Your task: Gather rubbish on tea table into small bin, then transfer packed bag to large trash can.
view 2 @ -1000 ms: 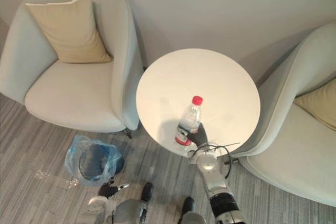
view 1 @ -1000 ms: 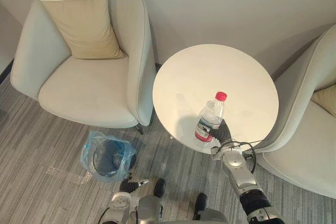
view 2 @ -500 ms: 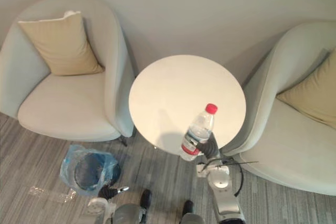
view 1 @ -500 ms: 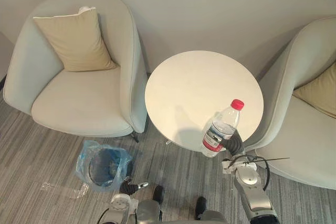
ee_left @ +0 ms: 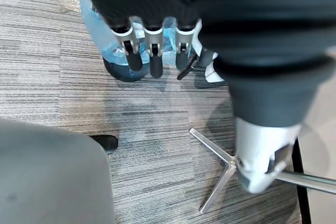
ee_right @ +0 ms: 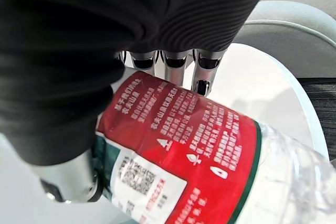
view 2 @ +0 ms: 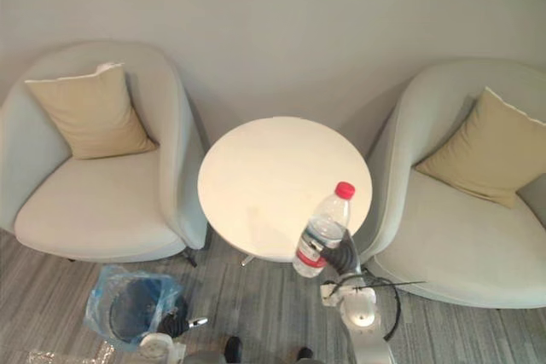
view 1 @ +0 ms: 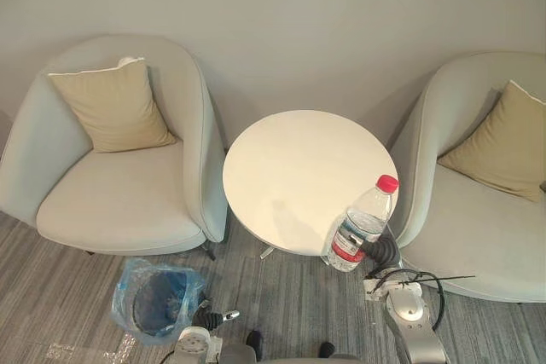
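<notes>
1. Since the earlier frames the bottle [view 1: 362,224] has been coming off the table [view 1: 290,159]. It is now hanging tilted at the table's near right rim, carried by the right hand [view 1: 383,252]. The camera has been pulling back too.
2. Left eye view: the bin [view 1: 157,300], lined with a blue bag [view 1: 125,306], is standing on the floor to the table's near left. The bottle is probably being lifted clear so it can swing across to the bin. The left hand [view 1: 213,319] is hanging low beside the bin.
3. Right eye view: the bottle's red cap is leaning over the tabletop while its base is sitting past the rim.
4. Left wrist view: the left hand's fingers [ee_left: 151,51] are hanging straight and slightly apart, holding nothing. They are likely waiting by the bin.
5. Right wrist view: the right hand's fingers [ee_right: 175,62] are curling round the bottle's red label. That mid-body hold is probably keeping the smooth plastic from slipping.
</notes>
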Tool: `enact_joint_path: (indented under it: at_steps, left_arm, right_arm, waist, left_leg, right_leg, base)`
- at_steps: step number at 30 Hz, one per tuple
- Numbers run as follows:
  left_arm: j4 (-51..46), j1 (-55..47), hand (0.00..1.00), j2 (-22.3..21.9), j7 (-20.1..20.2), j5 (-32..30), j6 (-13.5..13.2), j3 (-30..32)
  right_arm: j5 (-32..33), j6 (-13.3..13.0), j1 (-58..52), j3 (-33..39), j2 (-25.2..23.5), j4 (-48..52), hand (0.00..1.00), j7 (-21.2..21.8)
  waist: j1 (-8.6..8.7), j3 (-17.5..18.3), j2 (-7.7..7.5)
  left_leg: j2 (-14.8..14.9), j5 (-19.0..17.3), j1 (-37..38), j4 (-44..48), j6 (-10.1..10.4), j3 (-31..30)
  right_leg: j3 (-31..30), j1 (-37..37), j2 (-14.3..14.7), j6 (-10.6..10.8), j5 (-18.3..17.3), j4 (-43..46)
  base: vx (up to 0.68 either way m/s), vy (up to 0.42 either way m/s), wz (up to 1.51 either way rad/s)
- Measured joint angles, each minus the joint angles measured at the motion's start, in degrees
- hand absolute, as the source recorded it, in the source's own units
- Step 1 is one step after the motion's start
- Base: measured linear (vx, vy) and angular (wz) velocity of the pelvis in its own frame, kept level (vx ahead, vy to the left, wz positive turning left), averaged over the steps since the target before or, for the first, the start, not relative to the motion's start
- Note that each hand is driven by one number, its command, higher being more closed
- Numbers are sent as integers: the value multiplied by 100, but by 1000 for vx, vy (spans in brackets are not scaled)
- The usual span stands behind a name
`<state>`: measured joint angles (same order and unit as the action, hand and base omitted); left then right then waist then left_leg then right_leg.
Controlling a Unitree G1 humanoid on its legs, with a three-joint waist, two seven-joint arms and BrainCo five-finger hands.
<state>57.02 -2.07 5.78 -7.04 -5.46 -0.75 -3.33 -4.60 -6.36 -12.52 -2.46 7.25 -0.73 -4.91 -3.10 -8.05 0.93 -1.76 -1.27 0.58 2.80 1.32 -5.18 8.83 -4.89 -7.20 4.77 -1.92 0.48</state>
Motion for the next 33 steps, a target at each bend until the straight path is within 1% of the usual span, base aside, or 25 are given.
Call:
enact_joint_path:
  at_steps: [3,4,5,6,7,8,9,10,11,12,15,16,18,19,20,21,22,24,26,27,28,29,30,31,33]
  left_arm:
    - [-27,-4,0,-75,-7,7,-10,6]
    - [-66,-11,0,-114,-1,6,-8,7]
    - [-139,-13,0,-154,0,2,-9,4]
    - [-142,-11,0,-157,0,2,-8,4]
    - [-141,1,0,-183,-4,13,-6,13]
    - [-117,57,0,-221,1,-6,20,-48]
    - [-107,44,0,-222,3,-13,25,-94]
    - [-84,32,0,-233,4,-60,23,-154]
    - [-16,36,0,-247,0,-153,33,-262]
    - [-17,61,0,-232,-2,-151,34,-245]
    - [-67,88,0,-62,-24,-169,26,-336]
    - [-68,87,0,-55,-32,-173,29,-347]
    - [-42,85,0,-31,-30,-179,32,-451]
    - [2,78,0,-7,-27,-189,32,-501]
    - [50,75,0,17,-21,-178,44,-495]
    - [59,78,0,15,-21,-179,50,-493]
    - [96,95,0,39,-23,-164,60,-468]
    - [104,183,0,45,-18,-161,112,-430]
    - [133,242,0,3,-13,-170,118,-430]
    - [208,261,0,-22,-4,-171,119,-430]
    - [228,268,0,10,9,-169,118,-405]
    - [234,275,0,-55,11,-170,119,-369]
    - [222,272,0,-99,17,-186,114,-300]
    - [226,262,0,-111,16,-188,117,-249]
    - [220,235,0,-153,14,-223,117,-206]
  right_arm:
    - [-51,0,85,-25,-2,0,100,-58]
    - [-83,0,195,-45,-6,-1,100,-80]
    - [-190,7,301,-38,-2,-8,100,-115]
    - [-204,7,318,-37,1,-8,100,-126]
    - [-211,6,369,1,-35,-10,100,-157]
    - [-208,15,374,101,-29,-26,100,-246]
    - [-207,14,374,142,-29,-23,100,-262]
    - [-209,9,383,226,-26,-11,100,-304]
    - [-212,10,428,375,-20,-17,100,-411]
    - [-216,28,458,407,-36,-65,100,-441]
    - [-226,51,440,307,-173,-101,100,-506]
    - [-231,51,495,233,-195,-197,100,-505]
    - [-239,88,524,139,-238,-359,100,-489]
    - [-238,113,484,99,-261,-404,100,-467]
    - [-239,118,437,106,-269,-412,100,-464]
    - [-240,118,427,115,-268,-412,100,-464]
    - [-238,119,414,118,-272,-411,100,-467]
    - [-238,120,420,120,-279,-411,100,-465]
    - [-236,120,455,119,-287,-414,100,-447]
    - [-228,118,467,118,-292,-413,100,-443]
    - [-225,122,452,127,-308,-418,100,-446]
    - [-226,140,409,142,-291,-425,100,-444]
    - [-225,161,351,128,-275,-422,100,-435]
    - [-227,176,314,127,-269,-413,100,-406]
    - [-228,180,185,141,-264,-249,100,-391]
  waist:
    - [-25,-1,148]
    - [-12,13,221]
    - [-21,-4,242]
    - [-19,-10,240]
    - [10,-48,184]
    - [16,-56,178]
    - [38,-58,159]
    - [85,-58,155]
    - [162,-35,236]
    - [160,-50,190]
    - [147,-109,-89]
    - [142,-124,-108]
    - [164,-162,-54]
    - [268,-169,-26]
    - [355,-162,-15]
    - [377,-167,-4]
    - [415,-157,-12]
    - [406,-180,-100]
    - [377,-220,-114]
    - [390,-230,-137]
    - [453,-270,-206]
    - [480,-283,-172]
    - [417,-276,-160]
    - [416,-236,-92]
    - [426,-198,-36]
  left_leg:
    - [23,126,-222,53,44,-169]
    - [16,239,-575,237,80,-168]
    - [0,477,-774,190,100,-160]
    - [-1,540,-784,125,107,-164]
    - [40,536,-794,1,61,55]
    - [192,-168,-842,998,-172,1116]
    - [230,-296,-787,1145,-181,1303]
    - [298,-451,-640,1230,-122,1531]
    - [394,-624,-409,732,58,1547]
    - [335,-509,-388,598,50,1515]
    - [31,-86,-114,-191,-74,1379]
    - [-45,-49,-19,-324,-147,1385]
    - [-110,-30,143,-460,-183,1303]
    - [-119,-30,198,-452,-191,1110]
    - [-107,16,191,-460,-266,801]
    - [-84,39,164,-463,-294,649]
    - [-65,73,119,-453,-333,379]
    - [-66,151,43,-447,-361,14]
    - [-70,152,8,-392,-365,-267]
    - [-94,106,-29,-322,-296,-421]
    - [-207,39,-60,-198,-189,-600]
    - [-206,2,-72,-101,-139,-648]
    - [-141,-91,-124,76,-49,-685]
    - [-101,-259,-210,311,30,-799]
    - [-34,-511,-375,697,85,-837]
  right_leg:
    - [253,109,-14,-11,-15,103]
    - [377,335,-18,-46,-39,303]
    - [543,494,-46,-73,-38,355]
    - [586,507,-59,-88,-34,352]
    - [850,554,-184,-163,8,327]
    - [1175,521,-332,-168,9,442]
    - [1246,500,-385,-165,8,461]
    - [1353,468,-442,-148,16,473]
    - [1520,519,-405,-62,57,511]
    - [1529,533,-446,-34,78,522]
    - [1513,637,-661,4,137,641]
    - [1437,708,-767,3,129,864]
    - [1238,735,-869,-1,130,1280]
    - [952,765,-853,-41,121,1597]
    - [388,882,-713,-207,33,1971]
    - [107,923,-572,-253,-114,2058]
    - [-235,987,-258,-180,-428,2024]
    - [-429,1012,187,-211,-729,1862]
    - [-509,1214,533,-289,-815,1787]
    - [-694,1315,635,-301,-780,1584]
    - [-743,1241,576,-364,-511,1331]
    - [-556,1157,572,-393,-567,1304]
    - [-373,1111,580,-474,-607,1327]
    - [-211,1028,608,-545,-644,1308]
    - [68,828,695,-574,-659,1129]
  base:
    - [-72,-25,49]
    - [-135,-22,59]
    - [-135,-22,58]
    - [-144,-10,62]
    - [-113,39,86]
    - [-125,43,92]
    - [-63,56,87]
    - [-68,84,78]
    - [-70,113,72]
    - [-92,124,57]
    - [-108,128,26]
    - [-113,149,4]
    - [-87,117,18]
    - [-7,81,73]
    - [19,53,89]
    - [53,-40,104]
    - [74,-125,88]
    - [74,-184,92]
    - [66,-209,75]
    - [84,-182,93]
    - [102,-185,99]
    - [147,-178,83]
    - [174,-185,63]
    - [212,-201,63]
    - [186,-141,65]
